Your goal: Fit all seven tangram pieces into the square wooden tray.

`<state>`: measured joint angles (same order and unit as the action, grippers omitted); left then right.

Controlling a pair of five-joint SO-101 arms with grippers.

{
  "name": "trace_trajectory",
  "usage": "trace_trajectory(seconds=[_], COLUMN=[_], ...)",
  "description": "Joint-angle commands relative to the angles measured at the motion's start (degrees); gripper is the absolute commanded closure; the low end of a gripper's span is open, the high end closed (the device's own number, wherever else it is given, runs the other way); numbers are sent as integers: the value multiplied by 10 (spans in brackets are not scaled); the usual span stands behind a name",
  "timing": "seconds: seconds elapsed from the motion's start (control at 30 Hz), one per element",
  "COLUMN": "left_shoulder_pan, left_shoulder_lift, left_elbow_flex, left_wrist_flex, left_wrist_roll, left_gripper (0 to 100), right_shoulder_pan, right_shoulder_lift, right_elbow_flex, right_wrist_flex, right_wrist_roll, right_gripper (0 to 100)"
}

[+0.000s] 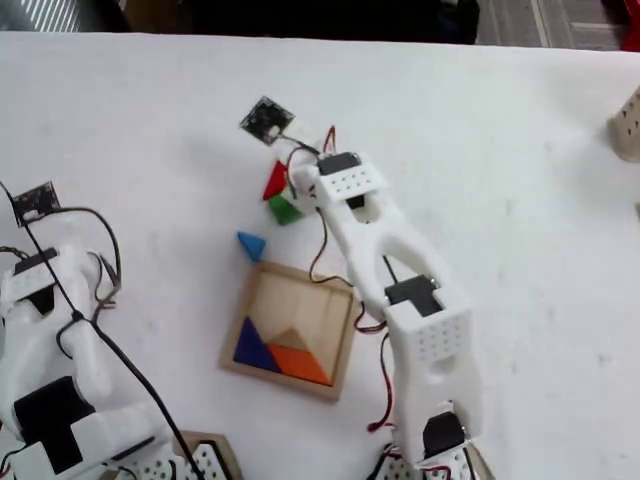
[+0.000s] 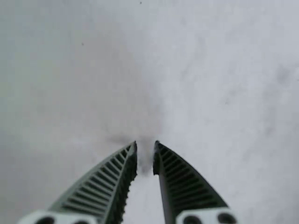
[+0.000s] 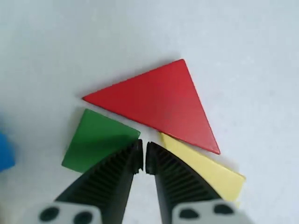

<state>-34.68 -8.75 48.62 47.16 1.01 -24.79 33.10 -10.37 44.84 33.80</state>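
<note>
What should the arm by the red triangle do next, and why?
I'd guess the right gripper should open and come down on the green piece. It is shut and holds nothing, with its tips over the spot where the green piece, the red triangle and the yellow piece meet. All three lie outside the tray, which has bare room left.

Closed left hand [image 2: 145, 143], right hand [image 3: 144, 143]

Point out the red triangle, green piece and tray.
red triangle [image 3: 159, 105]: right wrist view, middle of its face.
green piece [image 3: 96, 140]: right wrist view, middle of its face.
tray [image 1: 243, 315]: high view, its wooden rim.
</note>
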Motion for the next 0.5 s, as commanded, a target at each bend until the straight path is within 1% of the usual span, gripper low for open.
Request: trace_trajectory(seconds=[0.0,0.07,0.2,0.27,0.33,0.47], left_shoulder_pan=[-2,-2,-2,-2,-2,-2], left_shoulder_lift=[0,0,0,0,0,0], left_elbow_flex=[-26,-26,-26,-26,-26,-26], left_wrist_flex=[-13,-13,-13,-13,-13,-12], left_wrist_roll=[5,5,4,4,4,4], left_gripper=[920,920,920,920,920,920], right_shoulder_pan=[-27,-39,-54,-51,-43,-36], right_shoulder_lift=[-44,-38,18,57,66,36], right_elbow_flex=[-27,-24,-25,-28,-35,-51], right_wrist_flex=[-1,-19,-30,-38,-22,92], right_wrist_roll=[-36,-46,-105,-109,-88,-31], right_gripper=[981,981,981,981,981,981])
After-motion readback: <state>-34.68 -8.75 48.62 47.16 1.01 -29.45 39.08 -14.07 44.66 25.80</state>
